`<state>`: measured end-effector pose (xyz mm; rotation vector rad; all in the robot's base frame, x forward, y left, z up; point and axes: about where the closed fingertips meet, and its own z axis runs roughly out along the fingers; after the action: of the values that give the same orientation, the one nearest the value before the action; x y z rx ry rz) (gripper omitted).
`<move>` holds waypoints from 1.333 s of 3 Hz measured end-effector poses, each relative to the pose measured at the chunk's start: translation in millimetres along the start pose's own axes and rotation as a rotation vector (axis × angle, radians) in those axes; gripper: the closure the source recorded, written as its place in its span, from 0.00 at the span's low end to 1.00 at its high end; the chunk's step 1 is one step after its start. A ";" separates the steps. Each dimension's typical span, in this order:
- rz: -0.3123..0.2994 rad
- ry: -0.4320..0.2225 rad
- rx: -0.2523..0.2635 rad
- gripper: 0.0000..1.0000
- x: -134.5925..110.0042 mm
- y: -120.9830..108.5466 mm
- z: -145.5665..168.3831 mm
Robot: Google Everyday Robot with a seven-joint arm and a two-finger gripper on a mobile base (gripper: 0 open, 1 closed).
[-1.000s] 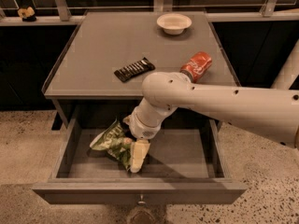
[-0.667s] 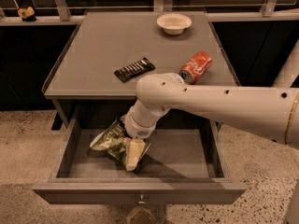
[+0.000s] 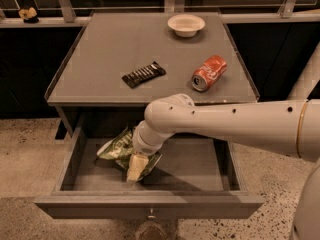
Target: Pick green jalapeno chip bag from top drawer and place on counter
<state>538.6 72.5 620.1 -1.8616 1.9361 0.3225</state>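
The gripper (image 3: 136, 167) has slid a little left onto the green jalapeno chip bag (image 3: 115, 149), which lies in the left of the open top drawer (image 3: 150, 207). I cannot tell if it grips the bag. I think the lift to the counter comes once the bag is gripped.

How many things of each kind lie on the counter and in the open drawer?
Bowl: 1, on the counter
Soda can: 1, on the counter
Candy bar: 1, on the counter
Chip bag: 1, in the drawer, under the gripper
Total: 4
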 end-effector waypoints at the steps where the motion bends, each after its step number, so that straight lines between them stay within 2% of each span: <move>1: 0.014 -0.011 0.012 0.00 -3.0 -3.0 0.3; 2: 0.014 -0.011 0.012 0.19 -3.0 -3.0 0.3; 4: 0.014 -0.011 0.012 0.65 -3.0 -2.9 0.4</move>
<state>541.6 75.1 621.6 -1.8363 1.9402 0.3236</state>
